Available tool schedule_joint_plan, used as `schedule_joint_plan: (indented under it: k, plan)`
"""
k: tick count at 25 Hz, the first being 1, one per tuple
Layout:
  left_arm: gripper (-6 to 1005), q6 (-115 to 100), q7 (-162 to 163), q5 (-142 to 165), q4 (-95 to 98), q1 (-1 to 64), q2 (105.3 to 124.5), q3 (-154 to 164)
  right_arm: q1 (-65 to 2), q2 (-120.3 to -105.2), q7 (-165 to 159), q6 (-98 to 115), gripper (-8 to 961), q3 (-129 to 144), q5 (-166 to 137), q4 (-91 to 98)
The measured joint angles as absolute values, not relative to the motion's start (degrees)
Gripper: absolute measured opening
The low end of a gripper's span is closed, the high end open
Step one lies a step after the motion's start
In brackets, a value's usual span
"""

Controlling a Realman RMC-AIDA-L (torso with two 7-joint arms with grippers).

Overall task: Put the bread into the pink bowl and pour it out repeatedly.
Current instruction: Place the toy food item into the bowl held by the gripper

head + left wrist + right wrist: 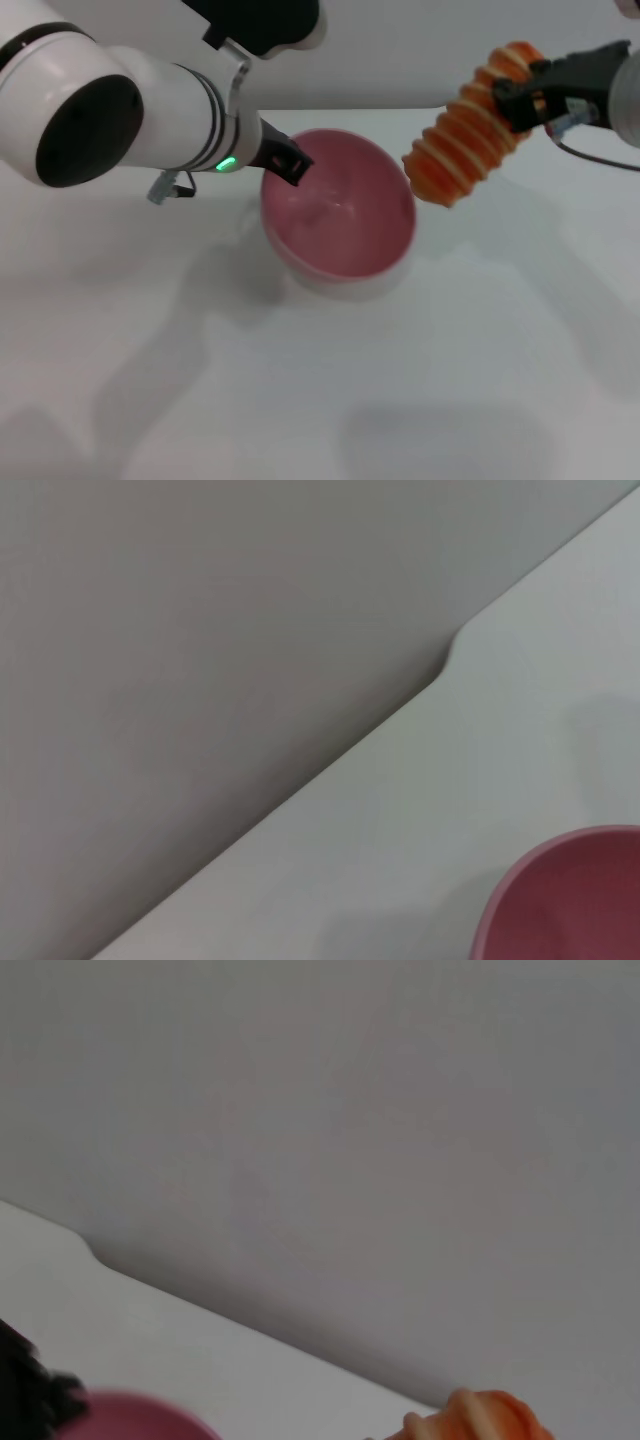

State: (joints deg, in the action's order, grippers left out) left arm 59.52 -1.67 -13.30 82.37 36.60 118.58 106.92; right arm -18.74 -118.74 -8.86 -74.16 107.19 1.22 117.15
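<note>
The pink bowl [340,215] is being held in the air over the white desk [320,400], tipped so that its opening is facing toward the robot, with its glossy inside showing and nothing lying in it. The left pincer [290,160] is gripping the bowl's rim at about ten o'clock, its dark fingers pressed together on the pink edge, and the white left arm is reaching in from the nine o'clock side of the head view with a small green light glowing near the wrist. The bread [470,125] is hanging in the air at about two o'clock from the bowl, clear of the rim and clear of the desk, its orange top with cream cross ridges turned toward the camera and its lower end pointing down toward the bowl's near-right edge. The right pincer [520,95] is pinching the bread at its upper end, the black fingers closed around the loaf, with the right arm coming in from the three o'clock side. In the left wrist view only a curved part of the bowl's rim [560,900] is showing over the desk. In the right wrist view a rounded orange tip of the bread [490,1415] is appearing, with a sliver of the bowl [135,1418] beyond it.
</note>
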Motion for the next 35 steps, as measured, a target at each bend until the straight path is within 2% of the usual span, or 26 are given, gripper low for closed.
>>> schedule_joint_plan:
  k: [5,7,17,23,29,35]
  plan:
    - [40,57.96,-1.71,-16.18,82.51,36.8,118.55,107.33,-21.77,-118.95,-8.85,-70.66,330,107.82,2.13,112.19]
    - [40,57.37,-1.74,-17.29,82.57,36.82,118.56,107.38,-22.5,-119.0,-8.85,-68.24,282,107.88,4.3,108.98]
    - [40,55.33,-2.28,-20.32,82.52,36.83,118.45,107.02,-24.26,-119.01,-9.12,-57.38,233,111.27,9.45,96.25]
    - [40,55.03,-3.15,-21.15,82.22,36.83,118.47,106.9,-22.68,-118.88,-7.71,-52.96,333,112.33,8.47,95.81]
    - [40,54.8,-3.16,-21.49,81.29,36.75,118.48,106.89,-21.38,-118.86,-6.08,-50.79,535,113.24,8.43,97.3]
    - [39,54.24,-3.17,-21.55,78.87,37.03,118.42,106.12,-19.04,-118.96,-5.86,-51.44,618,115.63,9.79,101.22]
